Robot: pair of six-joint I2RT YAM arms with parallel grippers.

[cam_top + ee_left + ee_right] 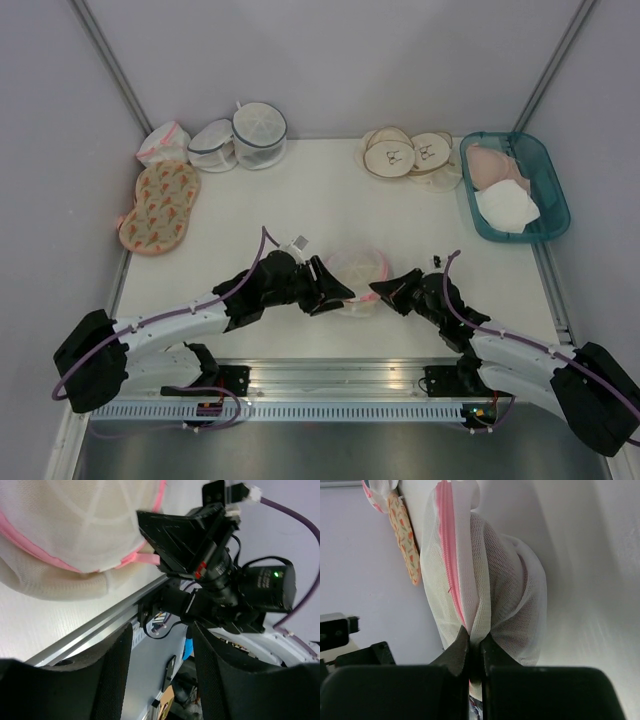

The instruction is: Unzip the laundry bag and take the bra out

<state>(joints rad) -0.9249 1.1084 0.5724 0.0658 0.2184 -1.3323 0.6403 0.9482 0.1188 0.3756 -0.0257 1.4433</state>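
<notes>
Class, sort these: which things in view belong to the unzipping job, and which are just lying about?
Job: laundry bag, left hand, right hand.
Lying about: two grey-rimmed mesh bags, pink-edged pouch, patterned pads, beige round pads, teal tray.

White counter, most stuff lines the back edge: pink-edged pouch, small grey-blue-rimmed mesh bag touching a taller mesh bag, a cluster of beige round pads, and a teal tray far right. Orange patterned piece lies at the left edge. The pink-zippered laundry bag sits front-middle.
</notes>
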